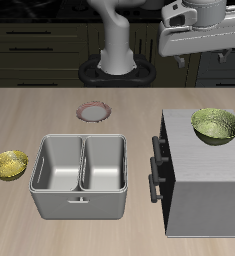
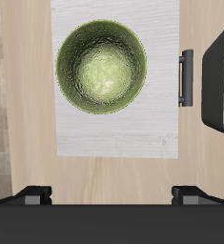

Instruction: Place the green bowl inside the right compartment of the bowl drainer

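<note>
The green bowl (image 1: 217, 125) (image 2: 101, 66) sits upright on top of a big grey box (image 1: 204, 190) (image 2: 113, 133); it is wide, olive and shiny inside. My gripper (image 1: 199, 52) (image 2: 112, 195) hangs well above the box, open and holding nothing. Its fingertips (image 2: 32, 195) are spread wide, and the bowl lies ahead of them rather than between them. The bowl drainer (image 1: 79, 175) (image 2: 209, 91), a grey metal tub with two square wells, stands on the table beside the box. Both wells are empty.
The box has black handles (image 1: 155, 168) (image 2: 186, 78) on the side facing the drainer. A smaller yellow-green bowl (image 1: 9, 165) rests on the table on the drainer's other side. A pink-rimmed plate (image 1: 94, 111) lies farther back, near the robot's base.
</note>
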Controlling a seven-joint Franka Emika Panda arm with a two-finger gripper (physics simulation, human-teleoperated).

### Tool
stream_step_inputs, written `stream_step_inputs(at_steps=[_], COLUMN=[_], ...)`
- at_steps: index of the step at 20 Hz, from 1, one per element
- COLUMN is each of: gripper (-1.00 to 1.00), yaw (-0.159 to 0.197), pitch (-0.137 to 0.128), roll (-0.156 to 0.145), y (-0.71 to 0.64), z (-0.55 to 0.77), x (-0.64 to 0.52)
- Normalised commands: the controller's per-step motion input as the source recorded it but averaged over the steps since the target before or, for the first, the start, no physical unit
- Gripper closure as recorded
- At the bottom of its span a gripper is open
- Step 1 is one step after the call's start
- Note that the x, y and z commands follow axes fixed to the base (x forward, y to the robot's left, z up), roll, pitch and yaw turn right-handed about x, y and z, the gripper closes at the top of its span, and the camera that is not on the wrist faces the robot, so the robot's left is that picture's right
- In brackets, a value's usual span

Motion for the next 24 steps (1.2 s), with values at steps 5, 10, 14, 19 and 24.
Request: stream_step_inputs(at_steps=[5,10,14,19,24], gripper=[-1.00,-1.00,-1.00,-1.00,-1.00], yaw=[0.003,0.012,0.021,-0.011,-0.030], pitch=[-0.003,-0.015,-0.051,-0.031,-0.014], roll=[-0.005,-0.031,-0.036,-0.036,-0.011], y=[0.13,-0.01,-0.05,-0.08,-0.04], z=[0.07,0.03,0.17,0.17,0.09], x=[0.21,0.21,0.24,0.16,0.14])
